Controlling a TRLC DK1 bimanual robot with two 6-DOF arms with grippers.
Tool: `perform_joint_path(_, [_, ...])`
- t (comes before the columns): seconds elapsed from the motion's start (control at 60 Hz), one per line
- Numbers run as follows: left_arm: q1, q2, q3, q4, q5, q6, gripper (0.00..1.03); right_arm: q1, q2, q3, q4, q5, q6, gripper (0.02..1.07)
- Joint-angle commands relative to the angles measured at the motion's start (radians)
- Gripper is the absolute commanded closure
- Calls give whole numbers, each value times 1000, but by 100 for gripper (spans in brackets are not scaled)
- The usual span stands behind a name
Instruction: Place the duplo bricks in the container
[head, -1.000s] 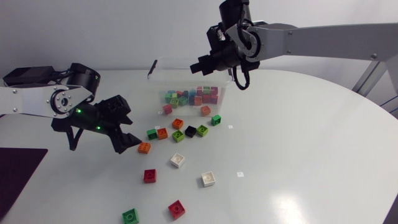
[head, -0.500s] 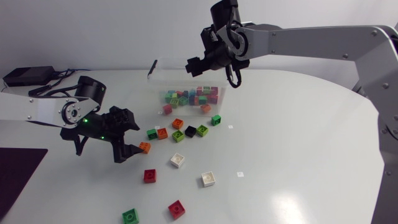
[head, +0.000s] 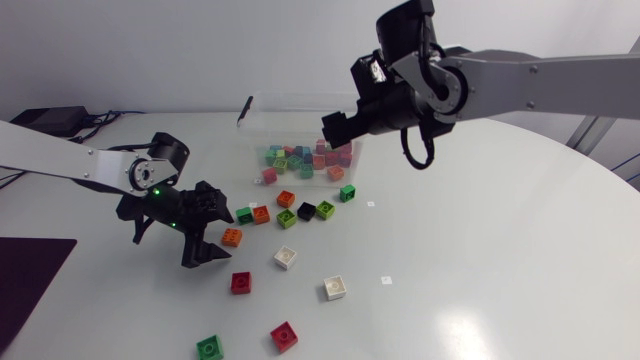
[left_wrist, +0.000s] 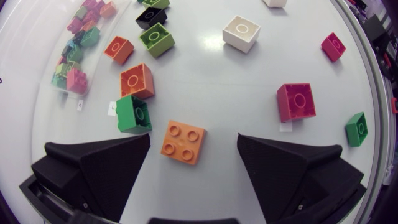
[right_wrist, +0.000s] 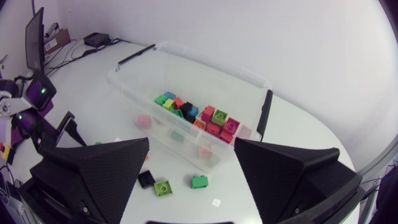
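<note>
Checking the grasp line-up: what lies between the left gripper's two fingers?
An orange four-stud duplo brick lies studs up between the open fingers of the left gripper, nearer one finger and seemingly touching neither. The left wrist view shows it.

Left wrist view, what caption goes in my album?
Open left end effector, an orange brick lying between its fingers.

Loose bricks (head: 285, 257) beside part-filled clear container (head: 295, 100)

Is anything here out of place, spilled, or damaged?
Nothing looks damaged. Many loose bricks lie scattered on the table outside the container, which stands upright with other bricks inside. The left claw is open over an orange brick; the right claw is open and empty by the container.
</note>
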Motion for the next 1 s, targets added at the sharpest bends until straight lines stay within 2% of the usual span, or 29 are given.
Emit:
perform_joint_path(0.0, [0,57,54,-41,5,64,8,12,-58,-107,29,-8,1,7])
perform_joint_path(0.133, [3,111,114,-126,-7,106,18,30,-115,-242,70,-9,9,7])
perform_joint_path(0.333, [0,156,189,-175,-17,123,45,76,-181,-396,110,-5,13,7])
perform_joint_path(0.4, [-2,168,212,-209,-17,127,50,86,-188,-425,113,-2,15,7])
perform_joint_path(0.55, [-6,174,232,-249,-17,149,79,87,-184,-466,138,0,55,7])
perform_joint_path(0.783, [11,111,247,-351,-14,152,80,93,-66,-436,162,15,98,7])
perform_joint_path(0.983, [15,5,258,-437,11,97,80,20,85,-350,195,9,69,10])
